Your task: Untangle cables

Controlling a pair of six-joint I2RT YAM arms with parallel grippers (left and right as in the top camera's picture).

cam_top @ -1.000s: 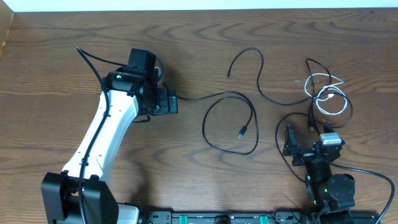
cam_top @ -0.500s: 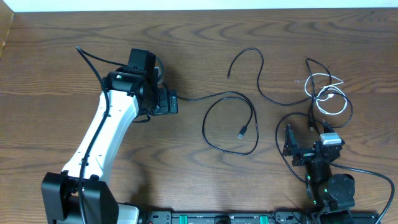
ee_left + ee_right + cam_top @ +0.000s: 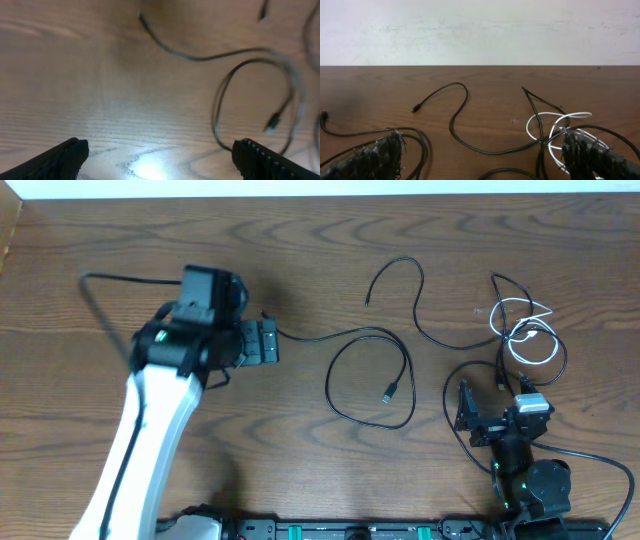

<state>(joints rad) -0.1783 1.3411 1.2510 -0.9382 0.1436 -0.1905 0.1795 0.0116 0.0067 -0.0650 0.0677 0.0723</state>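
Observation:
The cables lie spread over the wooden table. One black cable (image 3: pixel 368 377) loops in the middle, its thin end reaching left to my left gripper (image 3: pixel 268 342). In the left wrist view that cable (image 3: pixel 200 56) lies ahead of the left gripper (image 3: pixel 160 161), which is open with bare wood between its fingers. A second black cable (image 3: pixel 410 295) snakes at the centre back. A white cable (image 3: pixel 528 330) is tangled with black cords at the right. My right gripper (image 3: pixel 497 418) stands open just in front of that tangle, holding nothing. The right wrist view shows the right gripper (image 3: pixel 482 160), with the white cable (image 3: pixel 555 124) near its right finger.
The table's far edge meets a white wall (image 3: pixel 480 30). The left arm's own thick black cord (image 3: pixel 105 295) arches at the left. The robot base rail (image 3: pixel 350 530) runs along the near edge.
The left arm has swung to the left and its gripper has drawn back slightly from the cable's end, still open. The right arm and the cables have not moved.

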